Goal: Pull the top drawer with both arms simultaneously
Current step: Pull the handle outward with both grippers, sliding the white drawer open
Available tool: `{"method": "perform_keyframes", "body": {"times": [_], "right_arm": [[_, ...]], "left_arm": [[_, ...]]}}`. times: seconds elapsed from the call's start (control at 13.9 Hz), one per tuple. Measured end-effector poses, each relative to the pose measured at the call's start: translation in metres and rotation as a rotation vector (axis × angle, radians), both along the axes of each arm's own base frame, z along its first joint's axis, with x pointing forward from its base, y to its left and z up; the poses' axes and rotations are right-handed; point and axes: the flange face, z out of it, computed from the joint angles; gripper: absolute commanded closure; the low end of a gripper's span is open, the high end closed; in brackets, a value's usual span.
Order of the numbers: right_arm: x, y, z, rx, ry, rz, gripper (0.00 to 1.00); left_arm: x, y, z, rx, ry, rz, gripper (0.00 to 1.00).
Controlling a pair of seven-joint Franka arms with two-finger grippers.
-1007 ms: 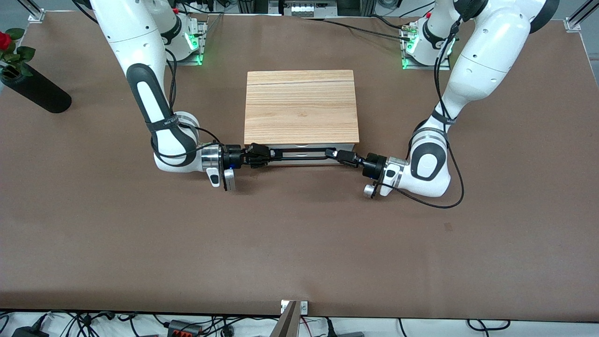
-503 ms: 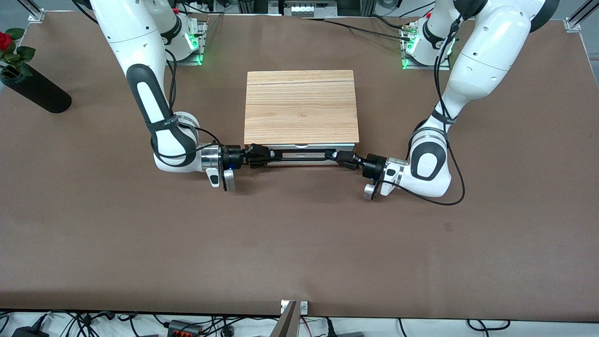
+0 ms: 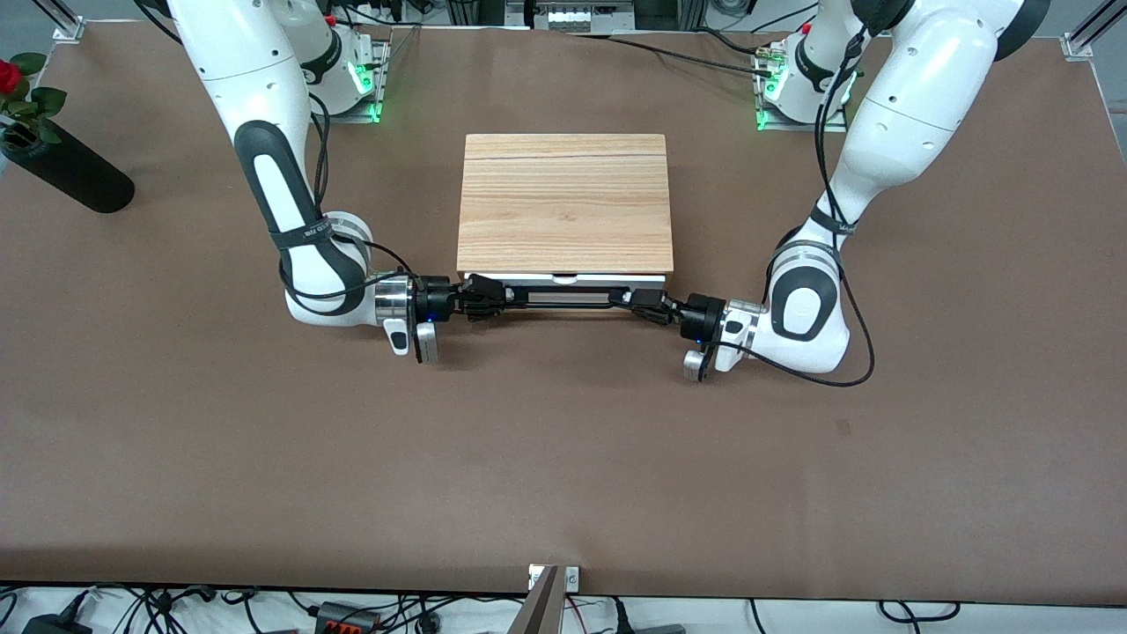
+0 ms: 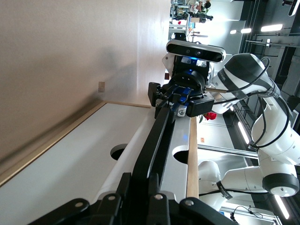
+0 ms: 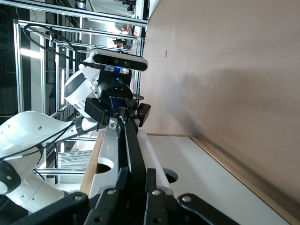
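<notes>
1 black vase [image 3: 66,172] holding 1 red rose [image 3: 9,77] is lying at the right arm's end of the table [image 3: 563,458], well apart from everything else. 2 white arms are reaching low in front of 1 wooden cabinet [image 3: 564,202] that is sitting mid-table between their bases. 1 right gripper [image 3: 483,296] is clamping the black bar handle [image 3: 568,297] at the end toward the right arm, fingers closed on it. 1 top drawer [image 3: 563,279] is showing as a thin white strip just under the cabinet top's edge nearest the front camera, pulled out only slightly. 1 left gripper [image 3: 641,299] is clamping the same handle at its other end, fingers likewise closed around the bar. 2 round finger holes are showing in the white drawer fronts [image 4: 93,159] in the wrist views.
</notes>
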Motion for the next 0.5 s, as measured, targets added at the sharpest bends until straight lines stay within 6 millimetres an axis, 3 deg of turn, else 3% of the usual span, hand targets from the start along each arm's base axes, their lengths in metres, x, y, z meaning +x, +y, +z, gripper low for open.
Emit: {"method": "perform_keyframes", "body": {"times": [0.5], "right_arm": [[0.042,0.005,0.002,0.008,-0.053,-0.018,0.93]], "left_arm": [[0.031,0.007,0.009,0.021,-0.049,0.056,0.84]]}}
